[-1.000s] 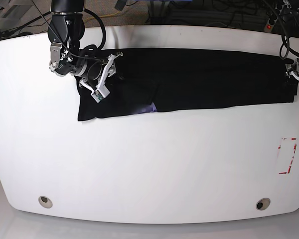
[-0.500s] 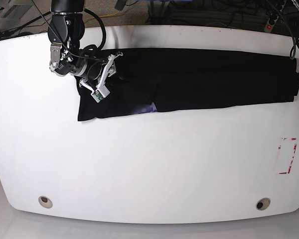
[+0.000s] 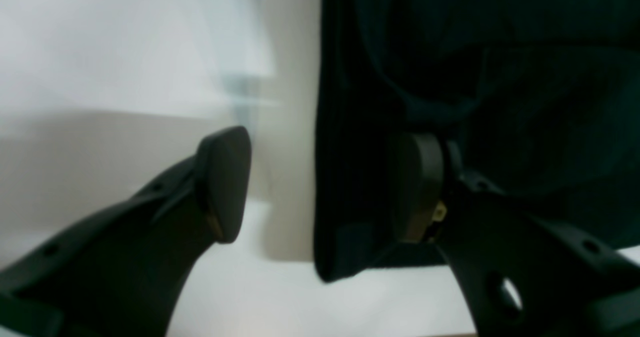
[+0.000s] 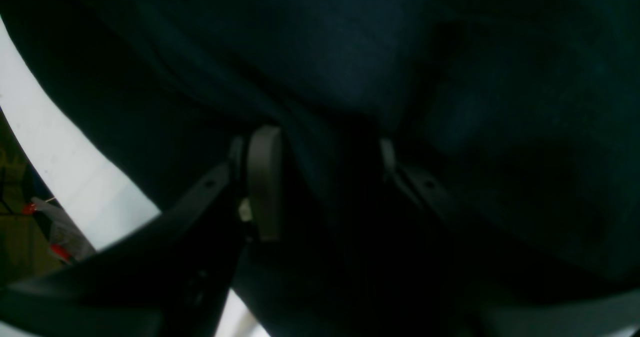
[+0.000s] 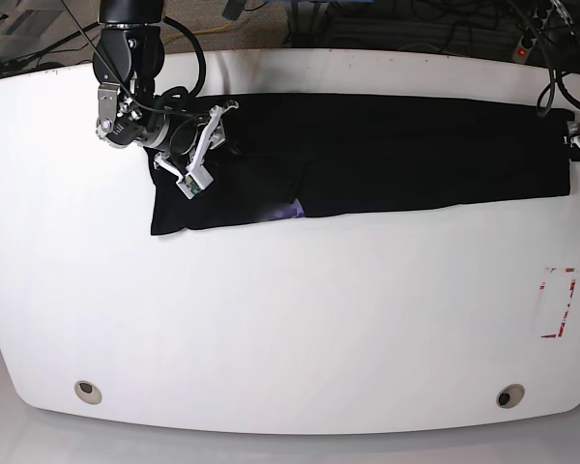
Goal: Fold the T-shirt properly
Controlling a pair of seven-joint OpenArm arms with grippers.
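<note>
White table [image 5: 271, 329], rounded, cables and clutter beyond its far edge; red-marked rectangle [image 5: 558, 303] near its right side; two round fittings [image 5: 88, 391] along the near edge.

Item: T-shirt [image 5: 387, 155], black, already folded to a long band along the far part of the table, long axis running left to right; a sliver of purple print [image 5: 290, 210] shows at its near edge, left of centre.

Item: right gripper [image 4: 320, 182], at the band's left end in the base view; its wrist view shows a ridge of cloth standing between the pads, jaws narrowed about it; we judge it a grip on the T-shirt.

Item: left gripper [image 3: 320, 187], at the band's right end; jaws wide, one pad over bare table, the other over cloth, the shirt's end edge running between them; nothing held.

Judgement: the next fold likely turns on both ends; our left gripper must close on the edge it straddles.
</note>
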